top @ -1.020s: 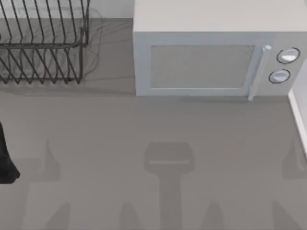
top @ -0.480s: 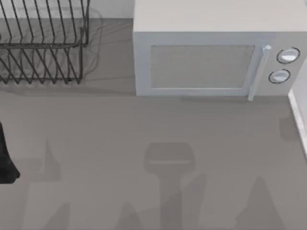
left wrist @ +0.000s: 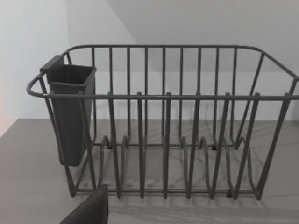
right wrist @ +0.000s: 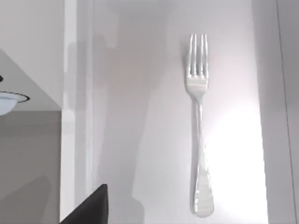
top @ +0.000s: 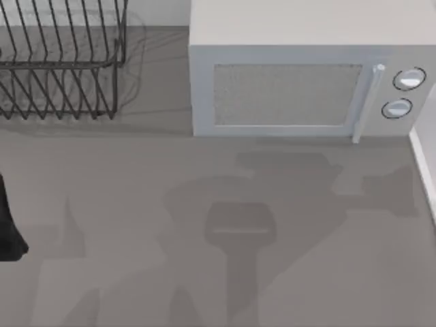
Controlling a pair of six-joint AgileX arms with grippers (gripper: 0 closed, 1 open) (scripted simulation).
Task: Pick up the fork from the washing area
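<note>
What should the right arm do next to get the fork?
Probably lower the right gripper straight toward the fork's handle. The right wrist view looks down on it lying flat and alone on a pale basin floor, nothing touching it, so a descent centred on the handle seems the sensible small step.

The bench (top: 136,204) is viewed from overhead, the dish rack (left wrist: 163,130), shared with that view, from the left wrist, and the fork (right wrist: 199,126) closely from above.

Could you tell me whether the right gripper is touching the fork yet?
Apart. The right wrist view shows the fork lying flat and alone on the pale sink floor, with bare surface all around it and nothing closed on it.
</note>
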